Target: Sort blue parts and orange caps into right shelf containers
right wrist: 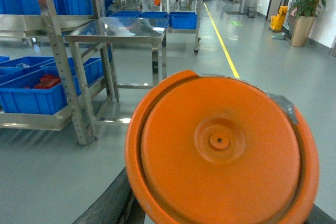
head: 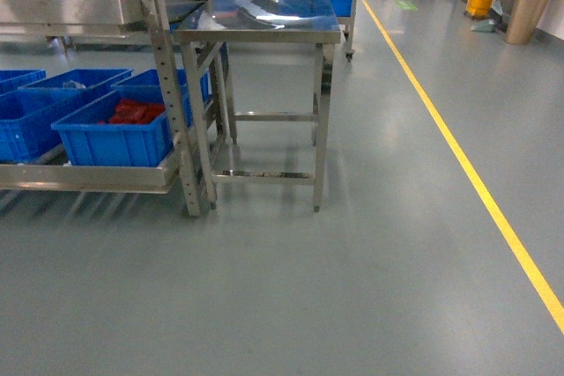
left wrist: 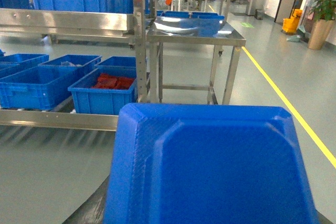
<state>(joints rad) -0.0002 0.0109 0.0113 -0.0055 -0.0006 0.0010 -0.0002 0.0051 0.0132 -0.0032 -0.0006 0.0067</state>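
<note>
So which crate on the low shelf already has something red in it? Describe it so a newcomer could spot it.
Start at the steel table in the middle of the head view and drop to the low shelf on its left. The crate with red parts is the blue one nearest the table's legs. Its neighbours further left show no red inside.

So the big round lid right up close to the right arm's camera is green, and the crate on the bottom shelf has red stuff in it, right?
Not quite. The round lid is orange, not green; the right wrist view shows it filling the foreground. The rest holds: a blue crate on the bottom shelf has red stuff in it.
</note>
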